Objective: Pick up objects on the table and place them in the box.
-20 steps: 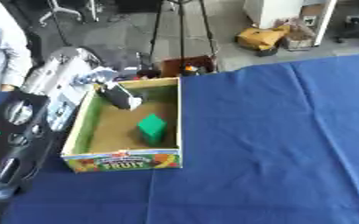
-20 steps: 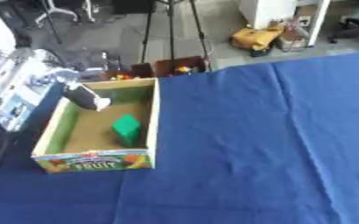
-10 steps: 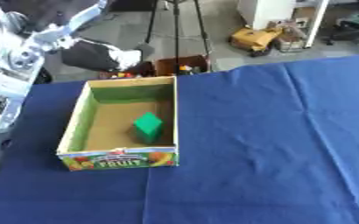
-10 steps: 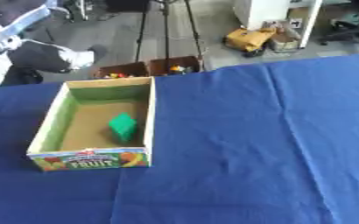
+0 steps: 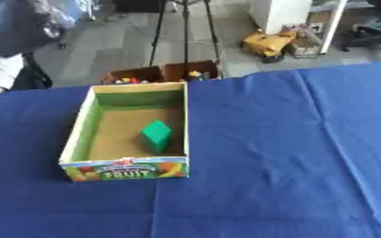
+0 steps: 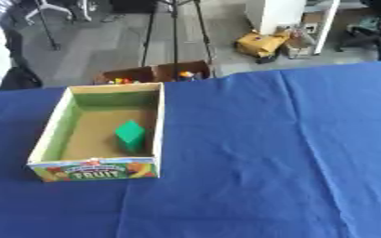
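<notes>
One green block (image 5: 156, 135) inside the box (image 5: 80, 135), nothing else on the blue tabletop (image 5: 291, 153). One blurred hand in view, fingers impossible to judge. Risk: reaching blind and knocking the box askew.

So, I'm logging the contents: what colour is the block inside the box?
Green. The block lies on the brown floor of the box, clearest in the right eye view.
</notes>
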Controlling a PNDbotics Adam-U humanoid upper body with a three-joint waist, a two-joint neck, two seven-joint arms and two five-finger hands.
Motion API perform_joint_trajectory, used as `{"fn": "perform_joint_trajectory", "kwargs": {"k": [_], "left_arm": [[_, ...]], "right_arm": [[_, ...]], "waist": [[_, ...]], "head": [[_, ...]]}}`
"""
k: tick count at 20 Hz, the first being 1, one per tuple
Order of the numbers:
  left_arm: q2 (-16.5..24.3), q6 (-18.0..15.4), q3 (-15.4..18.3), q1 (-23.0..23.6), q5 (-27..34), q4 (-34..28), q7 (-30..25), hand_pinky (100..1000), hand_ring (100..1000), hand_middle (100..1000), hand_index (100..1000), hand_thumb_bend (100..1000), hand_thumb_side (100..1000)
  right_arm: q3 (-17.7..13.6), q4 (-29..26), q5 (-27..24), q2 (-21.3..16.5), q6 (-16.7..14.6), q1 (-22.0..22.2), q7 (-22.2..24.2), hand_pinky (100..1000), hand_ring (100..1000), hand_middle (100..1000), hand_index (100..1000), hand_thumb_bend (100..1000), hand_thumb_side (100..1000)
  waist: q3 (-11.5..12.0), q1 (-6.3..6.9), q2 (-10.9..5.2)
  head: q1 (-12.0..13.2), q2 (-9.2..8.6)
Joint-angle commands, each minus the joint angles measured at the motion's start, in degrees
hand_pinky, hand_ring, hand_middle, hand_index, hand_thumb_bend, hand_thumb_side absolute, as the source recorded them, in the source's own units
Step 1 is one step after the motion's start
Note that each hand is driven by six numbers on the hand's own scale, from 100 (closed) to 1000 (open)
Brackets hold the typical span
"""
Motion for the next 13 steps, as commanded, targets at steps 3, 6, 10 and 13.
{"fn": "perform_joint_trajectory", "kwargs": {"k": [3, 6, 10, 13], "left_arm": [[-0.48, -3.82, 2.94, 1.78, 16.55, -2.25, 11.68, 769, 855, 865, 1000, 380, 1000], [-0.60, -7.65, 3.83, 3.22, 21.32, -2.27, 15.78, 776, 857, 867, 1000, 349, 1000], [-1.70, -10.87, 4.71, 5.08, 23.25, -2.28, 17.78, 771, 843, 824, 1000, 375, 1000], [-3.10, -12.99, 5.57, 6.36, 23.48, -2.28, 19.05, 767, 838, 827, 1000, 392, 1000]], "right_arm": [[-0.75, -1.16, 0.84, -1.00, -0.09, -1.01, -0.80, 715, 687, 498, 651, 100, 721], [-0.89, -1.16, 1.13, -1.25, -0.21, -1.32, -1.33, 713, 687, 501, 651, 100, 722], [-0.95, -1.16, 1.55, -1.47, -0.37, -1.79, -2.06, 710, 687, 506, 649, 100, 724], [-0.98, -1.16, 1.83, -1.61, -0.44, -1.97, -2.55, 707, 687, 509, 649, 100, 725]], "waist": [[0.31, -0.56, -0.74], [0.51, -0.75, -0.64], [0.90, -1.00, -0.71], [1.19, -1.24, -0.86]], "head": [[-0.52, -0.33], [-0.73, -0.03], [-1.03, 0.38], [-1.41, 0.65]]}}
